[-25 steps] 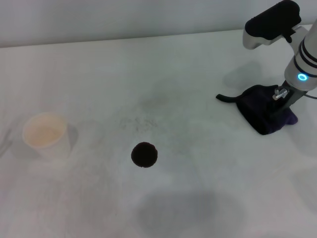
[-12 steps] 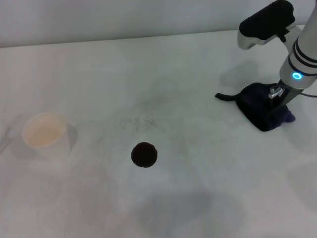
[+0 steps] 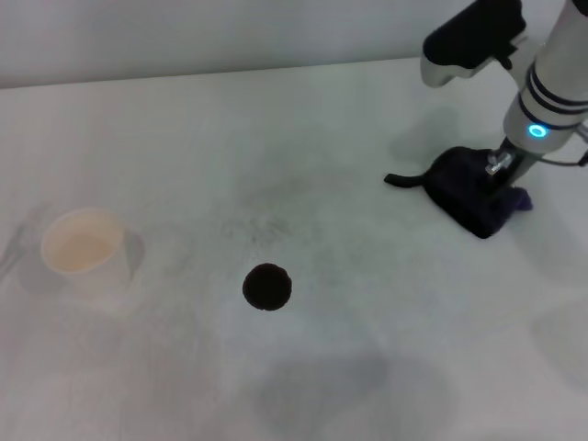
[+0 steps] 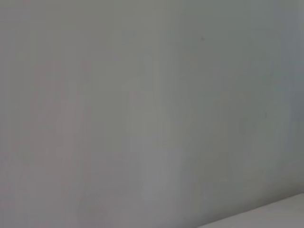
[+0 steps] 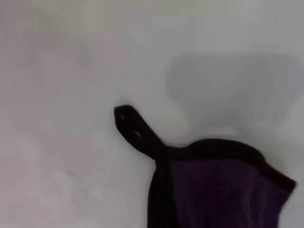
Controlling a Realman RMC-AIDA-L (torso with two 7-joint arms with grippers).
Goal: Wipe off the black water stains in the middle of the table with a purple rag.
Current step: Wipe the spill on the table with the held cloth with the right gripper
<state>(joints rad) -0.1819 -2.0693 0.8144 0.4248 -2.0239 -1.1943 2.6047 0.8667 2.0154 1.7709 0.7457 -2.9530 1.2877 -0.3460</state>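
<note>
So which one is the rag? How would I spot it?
Start with the big white table and look toward its far right side, where the robot's right arm reaches down. The purple rag lies bunched under the right tool. It is the only soft, lumpy thing, very dark purple with a thin tail, unlike the flat round black stain or the pale paper cup.

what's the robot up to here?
The right hand is down on the purple rag at the far right of the table; its fingers are hidden in the cloth. The black water stains, one round blot, sit untouched mid-table, well apart from the rag. A paper cup stands at the left. The left hand is out of view.
</note>
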